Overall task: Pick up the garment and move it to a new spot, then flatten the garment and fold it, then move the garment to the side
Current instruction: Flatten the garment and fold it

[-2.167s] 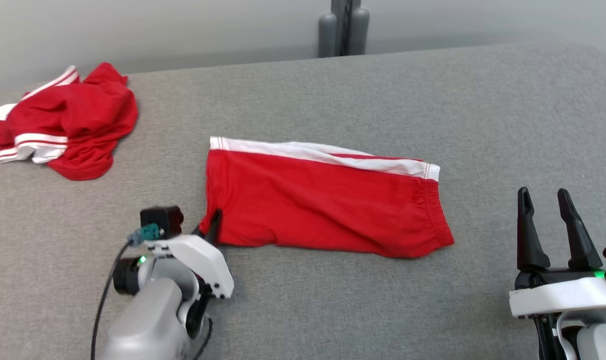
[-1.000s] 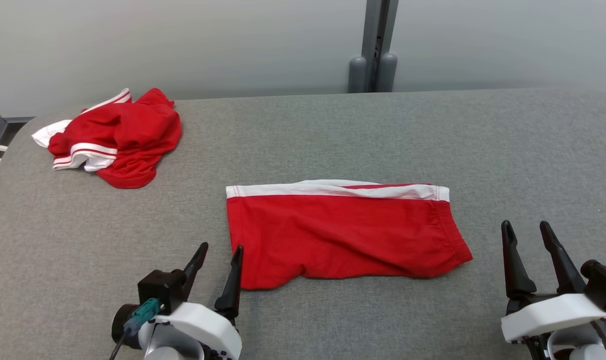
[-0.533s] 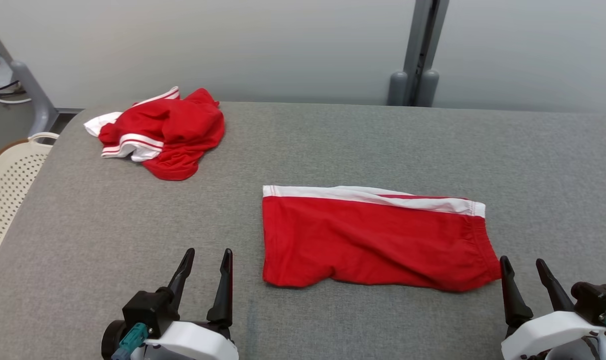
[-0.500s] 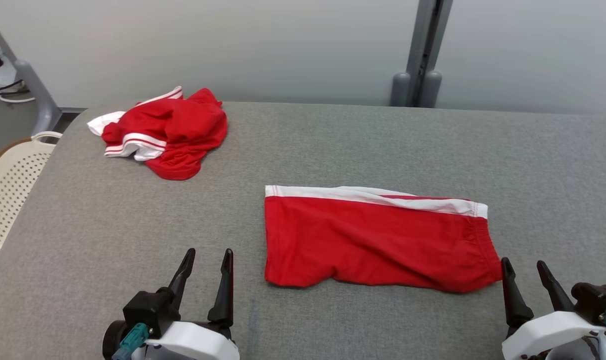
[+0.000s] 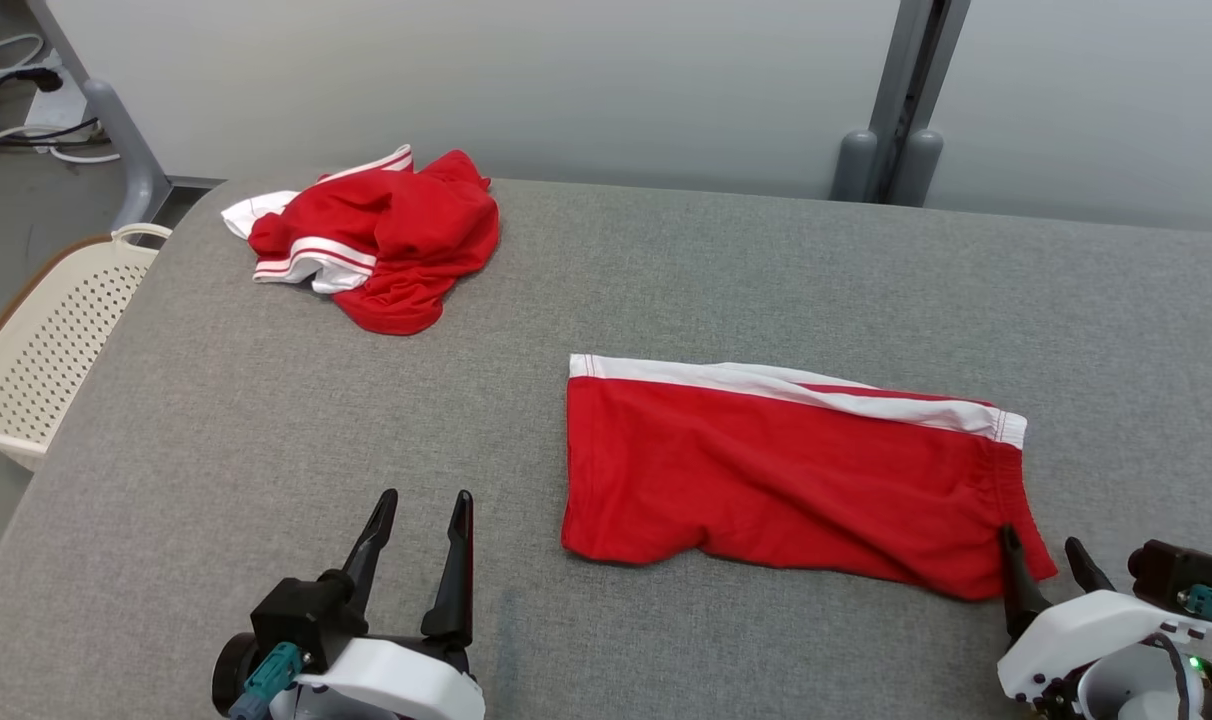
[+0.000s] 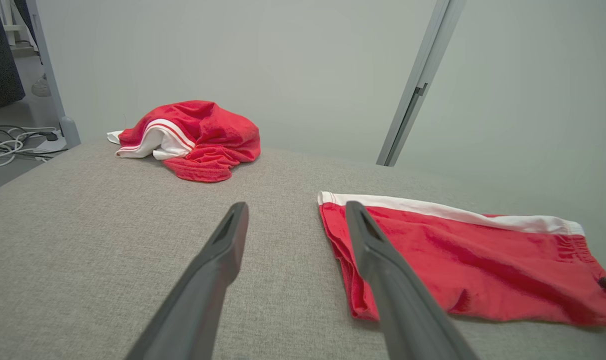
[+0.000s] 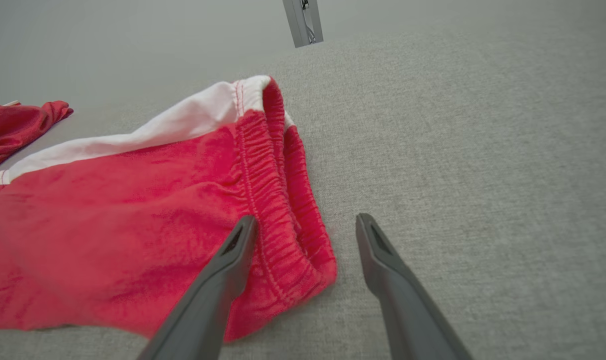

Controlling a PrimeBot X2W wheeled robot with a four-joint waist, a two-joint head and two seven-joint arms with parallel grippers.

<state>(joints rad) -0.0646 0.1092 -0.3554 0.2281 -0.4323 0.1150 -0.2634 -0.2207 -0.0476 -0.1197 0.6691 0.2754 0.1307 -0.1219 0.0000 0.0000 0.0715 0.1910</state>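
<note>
Head view: the shorts point(image 5: 786, 470) lie flat on the desk point(image 5: 266, 420), folded into one red panel. They sit right of the middle, nearer the front edge than the rear edge. The white stripe runs along the panel's rear side. The elastic waistband is at the right end and the leg hem at the left end. The front side is uneven, and light creases cross the cloth.

The right gripper point(image 5: 1041, 540) is at the front right of the desk, at the waistband's front corner. Its fingers are spread and nothing is gripped. In the right wrist view, the finger on that view's left overlaps the waistband, the other stands over bare desk, and the waistband corner lies between them. Contact with the cloth cannot be told.

The left gripper point(image 5: 426, 497) is near the front edge, left of the shorts and apart from them. Its fingers are spread and hold nothing.

A heap point(image 5: 376, 240) of red and white cloth lies at the rear left corner, well apart from the shorts. A perforated cream basket point(image 5: 46, 340) stands beyond the left edge. Cables point(image 5: 6, 60) lie on the floor beyond the rear left corner. A grey post point(image 5: 896, 100) stands behind the rear edge.
</note>
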